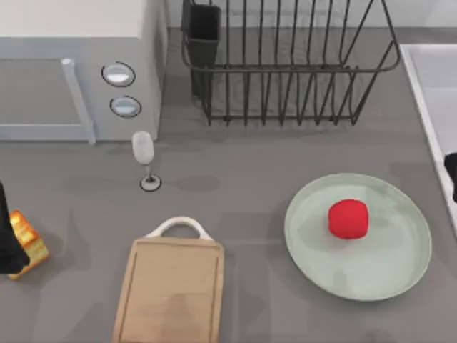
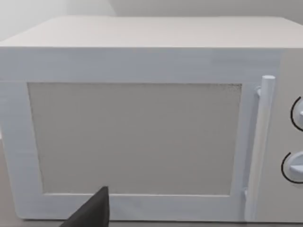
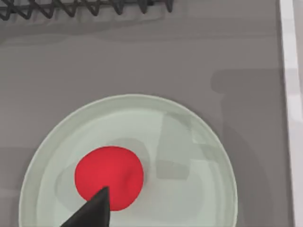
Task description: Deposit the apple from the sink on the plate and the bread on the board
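The left gripper (image 1: 10, 250) sits at the far left edge of the table, well left of the board (image 1: 170, 293); a dark body covers most of it, and the bread (image 1: 27, 239) is pressed against its right side, golden-orange with a pale flank; I cannot tell whether the fingers are clamped on the bread or merely beside it. In the left wrist view a dark fingertip (image 2: 92, 212) juts up before the white microwave (image 2: 142, 123), whose door handle (image 2: 260, 142) stands just beside two round dials.

The board lies bare, its white arched handle (image 1: 178, 227) pointing toward the microwave (image 1: 78, 64); a wine glass (image 1: 144, 158) stands between board and microwave, just behind the handle.

To the right of the board, well apart, lies the plate (image 1: 400, 275); the apple (image 1: 348, 219) rests on it, a little back of centre. The right gripper (image 1: 451, 171) shows as a dark sliver beyond the plate's right rim, over the sink's white edge; its state I cannot tell. The sink (image 1: 428, 107) runs along the right side; a black wire dish rack (image 1: 285, 64) stands behind the plate.
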Tool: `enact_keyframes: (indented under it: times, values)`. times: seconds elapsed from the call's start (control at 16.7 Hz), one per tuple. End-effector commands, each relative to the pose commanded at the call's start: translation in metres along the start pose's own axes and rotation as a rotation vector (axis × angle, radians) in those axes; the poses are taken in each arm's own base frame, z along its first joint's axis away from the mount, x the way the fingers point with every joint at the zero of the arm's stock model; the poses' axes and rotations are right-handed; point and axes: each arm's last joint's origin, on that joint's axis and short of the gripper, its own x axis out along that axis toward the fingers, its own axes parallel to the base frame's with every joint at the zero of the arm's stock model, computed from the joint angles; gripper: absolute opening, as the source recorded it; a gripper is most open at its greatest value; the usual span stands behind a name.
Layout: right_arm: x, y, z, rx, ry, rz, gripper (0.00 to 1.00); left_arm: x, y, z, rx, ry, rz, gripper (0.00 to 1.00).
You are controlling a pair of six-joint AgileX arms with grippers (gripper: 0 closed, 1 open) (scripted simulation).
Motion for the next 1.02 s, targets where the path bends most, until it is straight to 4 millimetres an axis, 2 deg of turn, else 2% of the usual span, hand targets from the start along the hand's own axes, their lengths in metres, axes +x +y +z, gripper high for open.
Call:
enact_keyframes:
  times: [0.12, 0.24, 0.42, 0.54, 0.72, 1.02]
  values:
    - [-0.013, -0.016, -0.029, -0.02, -0.187, 0.002, 1.0, 0.0, 0.0, 0.0, 0.0, 0.0, 0.0, 1.0]
    - [-0.017, -0.03, -0.058, -0.046, -0.362, -0.013, 1.0, 0.0, 0.0, 0.0, 0.0, 0.0, 0.0, 1.0]
    - [-0.007, -0.045, -0.094, -0.088, -0.58, -0.058, 1.0, 0.0, 0.0, 0.0, 0.0, 0.0, 0.0, 1.0]
    - [0.003, -0.053, -0.11, -0.114, -0.684, -0.092, 1.0, 0.0, 0.0, 0.0, 0.0, 0.0, 0.0, 1.0]
    - [0.013, -0.06, -0.122, -0.14, -0.777, -0.13, 1.0, 0.0, 0.0, 0.0, 0.0, 0.0, 0.0, 1.0]
    - [0.015, -0.061, -0.124, -0.144, -0.791, -0.136, 1.0, 0.0, 0.0, 0.0, 0.0, 0.0, 0.0, 1.0]
